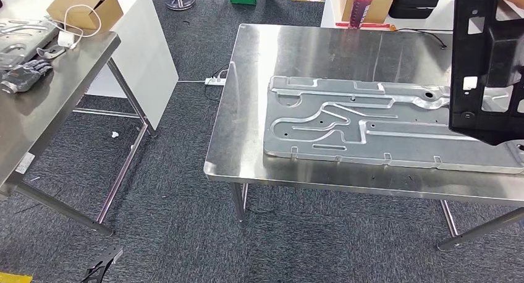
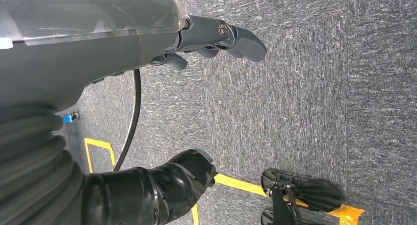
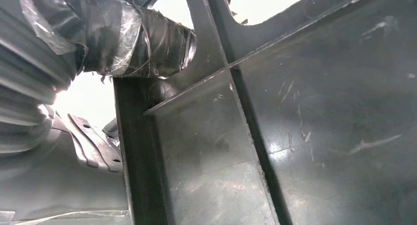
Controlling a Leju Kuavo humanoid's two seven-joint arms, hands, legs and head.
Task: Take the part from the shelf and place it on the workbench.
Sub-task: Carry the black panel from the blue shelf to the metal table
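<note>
A large black plastic part (image 1: 485,60) with cut-outs hangs upright over the right end of the steel workbench (image 1: 309,48). Its lower edge is just above a wide silver stamped panel (image 1: 371,122) lying flat on the bench. In the right wrist view my right hand (image 3: 147,38) grips this black part (image 3: 295,126), its taped thumb pressed against a rib. My left hand (image 2: 123,48) hangs beside me over the grey carpet. Its fingers (image 2: 236,38) are stretched out apart from the thumb (image 2: 187,176), and it holds nothing.
A second steel table (image 1: 37,122) at the left carries metal parts, a grey glove-like hand (image 1: 21,76) and a cardboard box (image 1: 83,8). A white cabinet (image 1: 145,42) stands between the tables. A red cylinder (image 1: 361,8) is behind the bench. A power strip (image 1: 215,80) lies on the carpet.
</note>
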